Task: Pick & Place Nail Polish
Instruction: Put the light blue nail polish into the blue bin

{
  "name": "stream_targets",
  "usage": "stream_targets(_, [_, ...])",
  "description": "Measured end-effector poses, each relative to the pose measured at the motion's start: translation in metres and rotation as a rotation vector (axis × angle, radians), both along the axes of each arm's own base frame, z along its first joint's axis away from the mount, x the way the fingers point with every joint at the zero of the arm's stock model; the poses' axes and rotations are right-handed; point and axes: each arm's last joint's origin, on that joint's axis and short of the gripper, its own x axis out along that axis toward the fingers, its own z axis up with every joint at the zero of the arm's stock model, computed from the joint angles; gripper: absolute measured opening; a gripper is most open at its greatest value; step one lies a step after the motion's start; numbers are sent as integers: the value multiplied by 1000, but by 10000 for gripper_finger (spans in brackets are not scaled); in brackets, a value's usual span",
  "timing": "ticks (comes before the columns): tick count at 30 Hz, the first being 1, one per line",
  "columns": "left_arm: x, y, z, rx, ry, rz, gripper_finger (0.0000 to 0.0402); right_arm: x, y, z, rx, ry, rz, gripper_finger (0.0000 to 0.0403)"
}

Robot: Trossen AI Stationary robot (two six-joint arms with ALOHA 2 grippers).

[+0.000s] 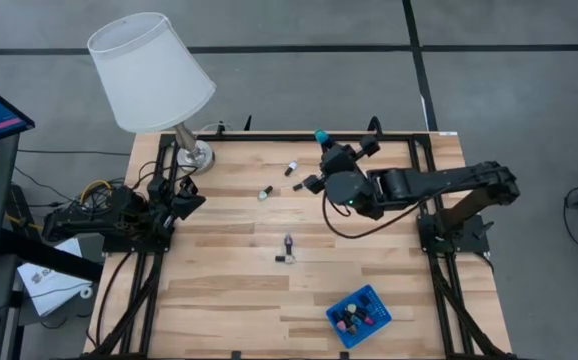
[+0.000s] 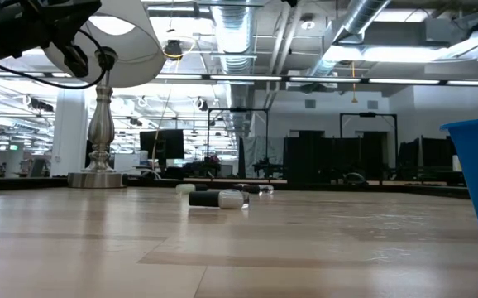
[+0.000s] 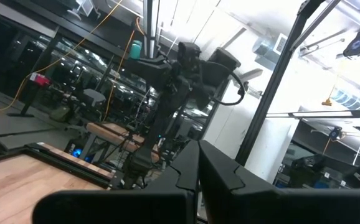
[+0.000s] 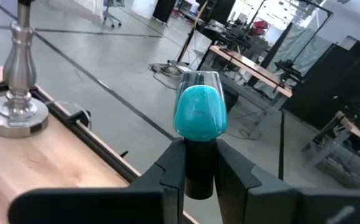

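Right hand (image 4: 200, 171) raised — teal bottle (image 4: 199, 111) pinched

**Lamp far left, tray near right**

A lamp (image 1: 159, 80) with a white shade stands at the table's (image 1: 229, 290) far left corner, silver base on the wood. At the near right sits a small blue tray (image 1: 371, 300). Cables (image 1: 89, 190) trail off the left edge.
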Motion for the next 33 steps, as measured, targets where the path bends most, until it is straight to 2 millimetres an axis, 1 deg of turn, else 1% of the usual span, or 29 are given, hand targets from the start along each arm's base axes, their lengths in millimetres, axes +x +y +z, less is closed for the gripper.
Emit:
stream_targets(4, [0, 0, 0, 0, 0, 0, 1, 0, 1, 8, -24, 0, 14, 49])
stream_targets(7, [0, 0, 0, 0, 0, 0, 1, 2, 7, 15, -59, 7, 50, 48])
stream_targets(10, [0, 0, 0, 0, 0, 0, 1, 4, 17, 29, -117, 1, 105, 48])
stream_targets(13, [0, 0, 0, 0, -1, 0, 1, 6, 31, 47, -197, -21, 224, 48])
stream_targets(17, [0, 0, 0, 0, -1, 0, 1, -1, 58, 73, -402, -73, 447, 48])
stream_targets(20, [0, 0, 0, 0, -2, 0, 1, -9, 80, 86, -601, -102, 598, 48])
stream_targets(22, [0, 0, 0, 0, -2, 0, 1, -15, 91, 93, -716, -136, 664, 47])
stream_targets(25, [0, 0, 0, 0, -2, 0, 1, -23, 104, 99, -833, -184, 725, 46])
stream_targets(27, [0, 0, 0, 0, -2, 0, 1, -26, 112, 100, -889, -187, 767, 46])
stream_targets(30, [0, 0, 0, 0, -3, 0, 1, -29, 120, 99, -929, -174, 794, 46])
stream_targets(33, [0, 0, 0, 0, -4, 0, 1, -31, 124, 99, -939, -169, 804, 46])
